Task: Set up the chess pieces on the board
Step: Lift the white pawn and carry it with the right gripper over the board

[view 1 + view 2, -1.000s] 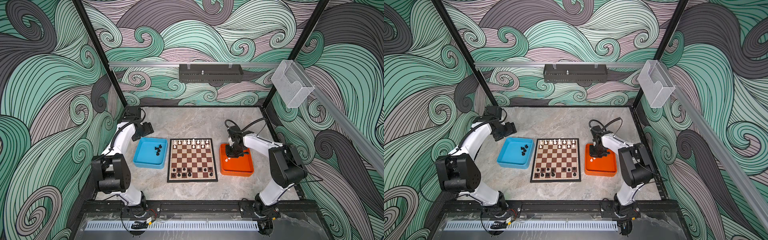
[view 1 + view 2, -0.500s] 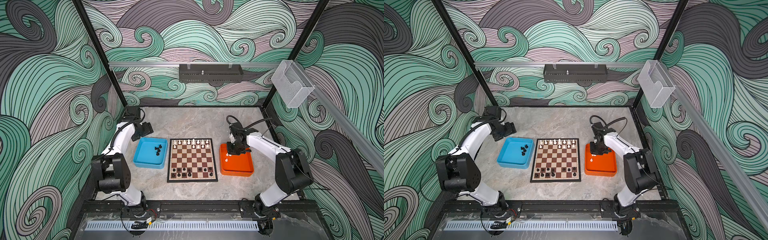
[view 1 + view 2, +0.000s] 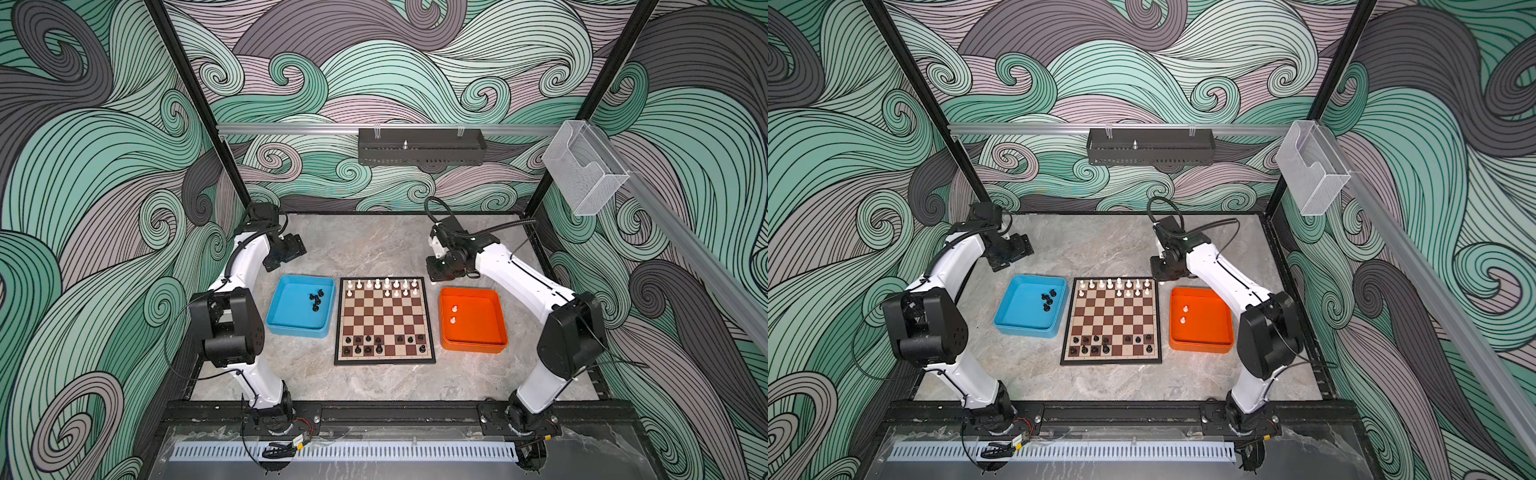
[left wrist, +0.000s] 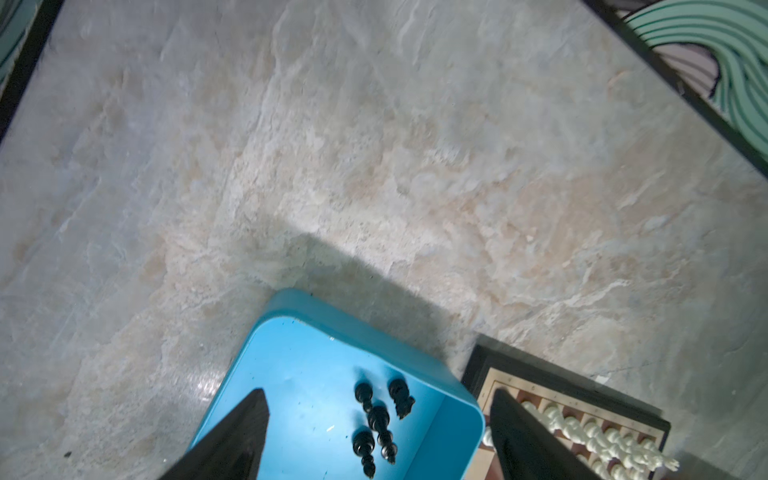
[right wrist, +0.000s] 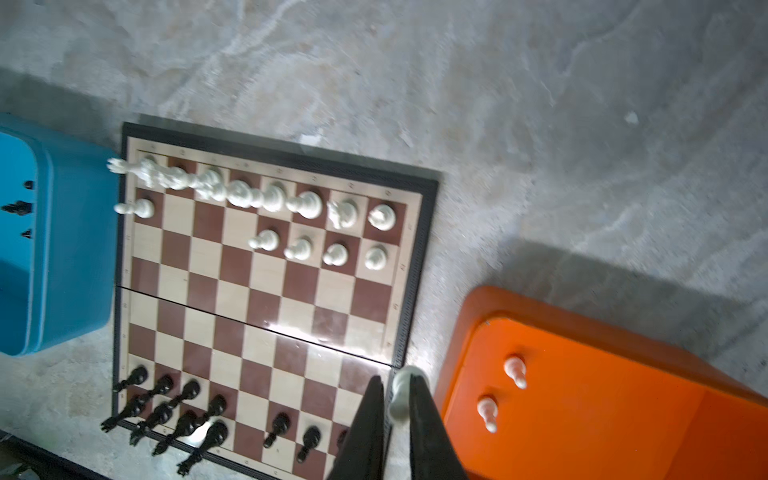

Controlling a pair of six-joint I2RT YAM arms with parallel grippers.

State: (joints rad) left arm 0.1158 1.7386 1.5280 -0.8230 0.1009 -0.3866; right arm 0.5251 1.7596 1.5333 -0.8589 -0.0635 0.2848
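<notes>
1 board [image 3: 384, 321], 1 blue tray [image 3: 297, 331], 1 orange tray [image 3: 473, 345], 16 white pcs [image 3: 377, 284], approx 16 black pcs [image 3: 368, 351]

We note glossy plastic chess pieces [image 5: 307, 205]. Board [image 5: 266, 291]: smooth, wood-look squares, slight sheen. Blue tray [image 4: 299, 374], orange tray [image 5: 602, 395]: smooth plastic. Tabletop [image 4: 374, 145]: matt, stone-look.

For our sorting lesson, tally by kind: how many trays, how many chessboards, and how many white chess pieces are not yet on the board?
Trays: 2, the blue tray and the orange tray.
Chessboards: 1, the chessboard.
White chess pieces off the board: 3, two in the orange tray and one white chess piece in the right gripper.
Total: 6.
</notes>
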